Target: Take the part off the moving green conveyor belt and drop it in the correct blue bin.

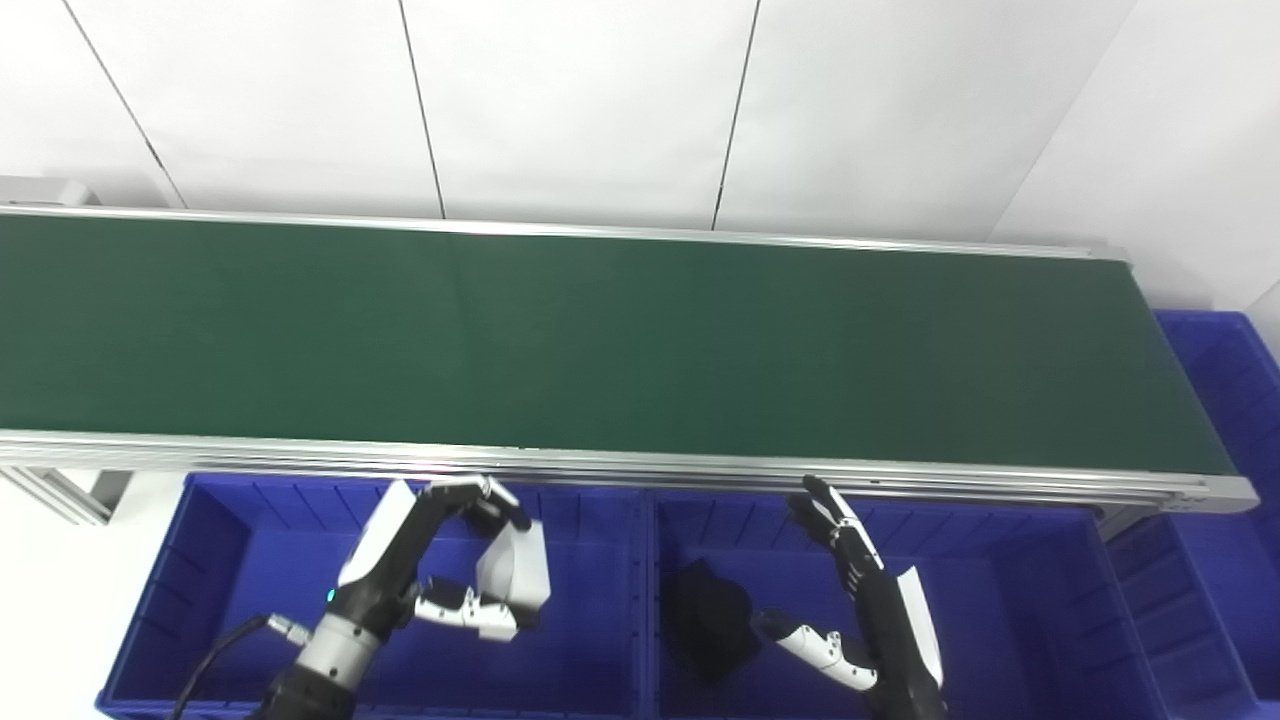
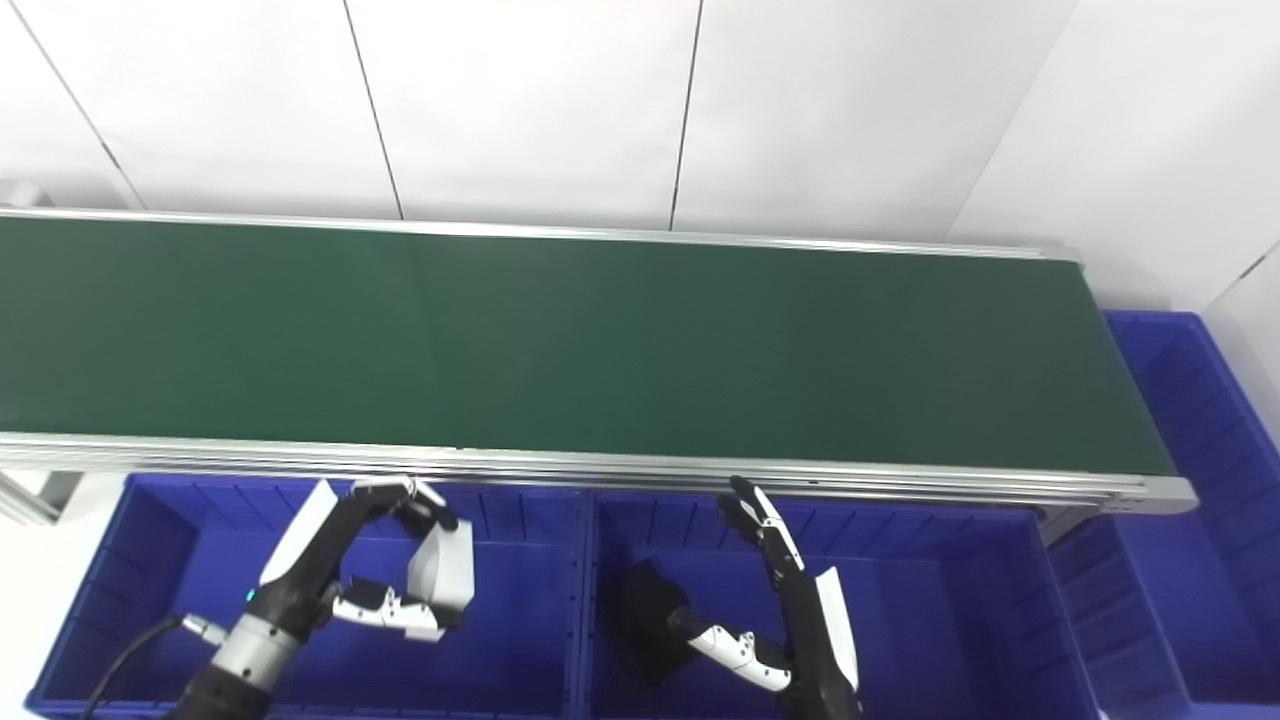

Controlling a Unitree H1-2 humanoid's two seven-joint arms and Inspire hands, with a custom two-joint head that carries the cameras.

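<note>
The green conveyor belt (image 1: 600, 340) runs across the view with no part on it. My left hand (image 1: 400, 550) hangs over the left blue bin (image 1: 200, 560), below the belt's near rail. Its fingers and thumb are shut on a white flat part (image 1: 515, 565). My right hand (image 1: 880, 600) is open over the right blue bin (image 1: 1020, 600), fingers stretched up toward the rail. A black part (image 1: 710, 615) lies in that bin, just left of the right thumb.
A third blue bin (image 1: 1230, 400) stands past the belt's right end. The belt's aluminium near rail (image 1: 640, 465) overhangs the back of both front bins. A white panelled wall is behind the belt.
</note>
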